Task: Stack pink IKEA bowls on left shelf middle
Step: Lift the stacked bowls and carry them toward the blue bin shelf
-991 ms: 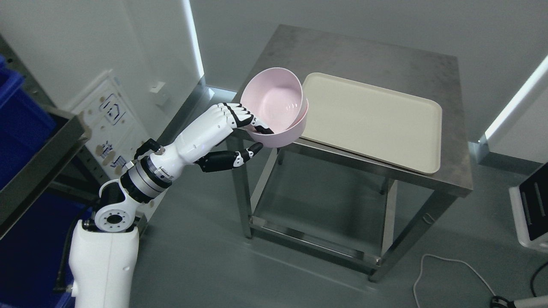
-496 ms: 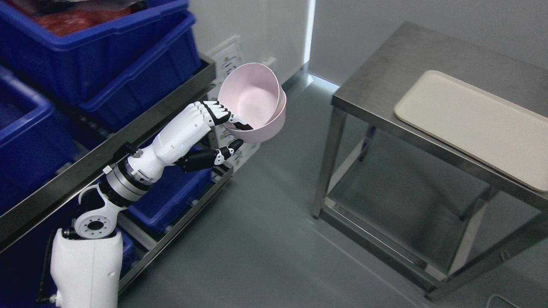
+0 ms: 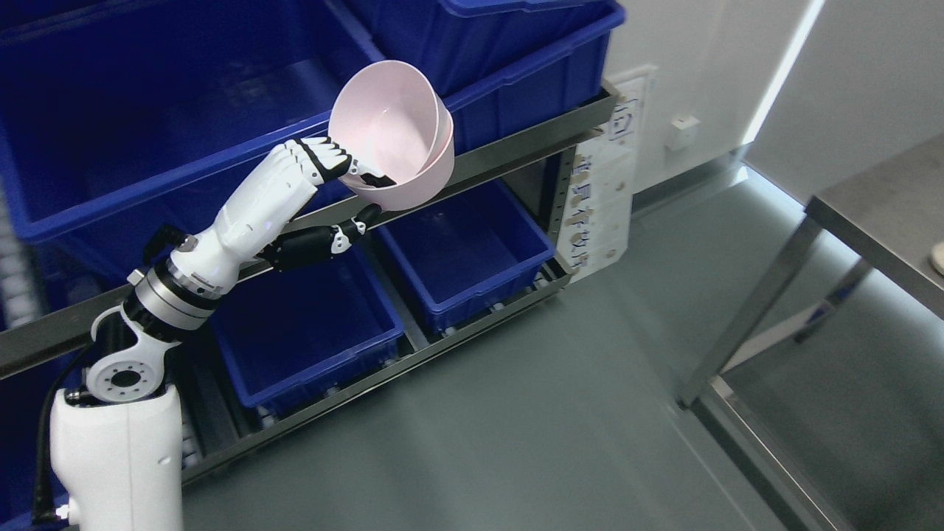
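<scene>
Now, view: the camera has swung left since the earlier frames — the shelf (image 3: 509,151) with its blue bins (image 3: 457,251) fills the upper left, and the steel table (image 3: 877,214) shows only at the right edge.
Bowls: two pink bowls (image 3: 391,136) nested, tilted with the opening facing left, upper centre-left, in front of the shelf rail and not resting on it.
Left hand: left hand (image 3: 324,181) holds the same grip as before — fingers (image 3: 324,156) curled over the near rim, thumb (image 3: 324,240) under the outer bowl, pinching the pair.
Tray: all but gone from the frame; a pale sliver at the right edge may be it.
</scene>
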